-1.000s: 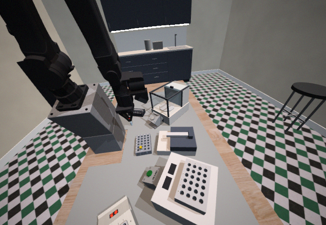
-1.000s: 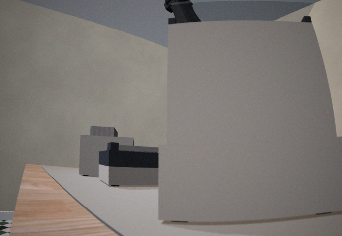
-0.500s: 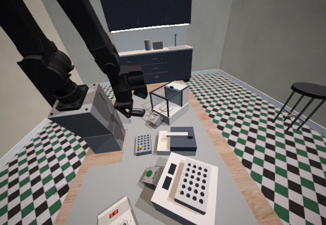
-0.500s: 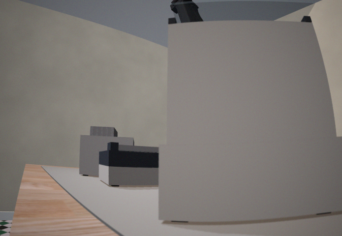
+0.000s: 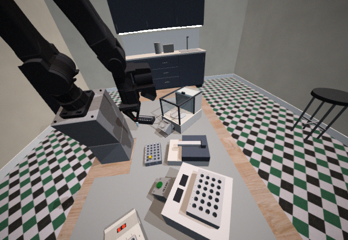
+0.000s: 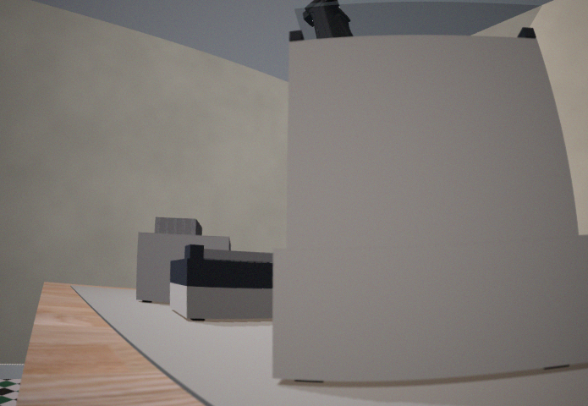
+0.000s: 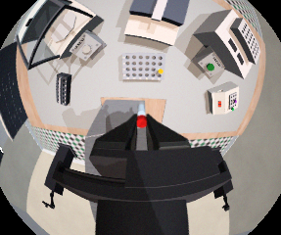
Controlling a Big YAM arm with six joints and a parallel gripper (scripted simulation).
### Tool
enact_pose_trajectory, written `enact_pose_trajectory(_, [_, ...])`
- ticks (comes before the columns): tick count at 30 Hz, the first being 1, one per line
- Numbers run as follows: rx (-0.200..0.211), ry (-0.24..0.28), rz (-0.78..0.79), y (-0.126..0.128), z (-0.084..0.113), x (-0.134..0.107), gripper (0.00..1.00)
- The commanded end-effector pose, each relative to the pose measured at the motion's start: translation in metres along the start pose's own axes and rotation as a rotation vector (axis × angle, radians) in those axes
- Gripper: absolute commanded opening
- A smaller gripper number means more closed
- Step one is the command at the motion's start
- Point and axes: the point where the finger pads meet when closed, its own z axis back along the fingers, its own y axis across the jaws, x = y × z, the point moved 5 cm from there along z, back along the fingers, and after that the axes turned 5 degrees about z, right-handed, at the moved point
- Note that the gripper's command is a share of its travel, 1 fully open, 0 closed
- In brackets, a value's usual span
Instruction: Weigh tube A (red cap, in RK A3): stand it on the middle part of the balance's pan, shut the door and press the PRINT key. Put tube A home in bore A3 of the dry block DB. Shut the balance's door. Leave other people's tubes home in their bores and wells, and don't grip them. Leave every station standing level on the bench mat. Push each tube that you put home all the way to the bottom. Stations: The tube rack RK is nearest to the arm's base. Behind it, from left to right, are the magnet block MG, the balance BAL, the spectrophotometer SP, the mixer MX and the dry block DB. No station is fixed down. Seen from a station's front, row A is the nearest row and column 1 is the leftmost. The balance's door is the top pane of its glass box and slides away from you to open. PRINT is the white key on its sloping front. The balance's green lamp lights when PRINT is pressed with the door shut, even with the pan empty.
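Wood-edged bench [image 5: 228, 141] [image 6: 88, 344] [image 7: 26, 93] under a grey mat [image 5: 111, 195] [image 6: 169, 344] [image 7: 93, 73], tube rack [image 5: 152, 162] [image 7: 143, 77], glass-boxed balance [image 5: 190, 122] [image 6: 428, 306] [image 7: 64, 41], dark-topped spectrophotometer [image 5: 195, 152] [image 6: 229, 301] [image 7: 152, 31], black magnet block [image 5: 146, 120] [image 7: 63, 89] on it.
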Motion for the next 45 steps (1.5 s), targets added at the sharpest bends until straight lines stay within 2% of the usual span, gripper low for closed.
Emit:
enact_pose_trajectory(1, [0.003, -0.041, -0.011, 0.002, 0.014, 0.016, 0.09])
enact_pose_trajectory(11, [0.004, -0.045, -0.013, 0.002, 0.032, 0.018, 0.09])
enact_pose_trajectory(18, [0.003, -0.042, -0.012, 0.002, 0.032, 0.016, 0.09])
enact_pose_trajectory(19, [0.002, -0.018, 0.051, 0.009, 0.028, 0.02, 0.09])
enact_pose_trajectory(22, [0.002, -0.038, 0.037, 0.02, 0.028, 0.036, 0.09])
enact_pose_trajectory(24, [0.002, -0.02, 0.09, 0.032, 0.028, 0.045, 0.09])
enact_pose_trajectory(26, [0.002, -0.033, 0.086, 0.038, 0.028, 0.054, 0.09])
enact_pose_trajectory(29, [0.001, -0.019, 0.138, 0.055, 0.028, 0.068, 0.09])
enact_pose_trajectory(31, [0.001, -0.019, 0.138, 0.055, 0.028, 0.068, 0.09])
enact_pose_trajectory(34, [0.0, -0.021, 0.24, 0.073, 0.028, 0.087, 0.09])
enact_pose_trajectory(37, [0.0, -0.022, 0.232, 0.089, 0.028, 0.103, 0.09])
enact_pose_trajectory(38, [-0.001, -0.023, 0.287, 0.095, 0.029, 0.109, 0.09])
enact_pose_trajectory(45, [-0.002, -0.026, 0.396, 0.136, 0.03, 0.151, 0.09])
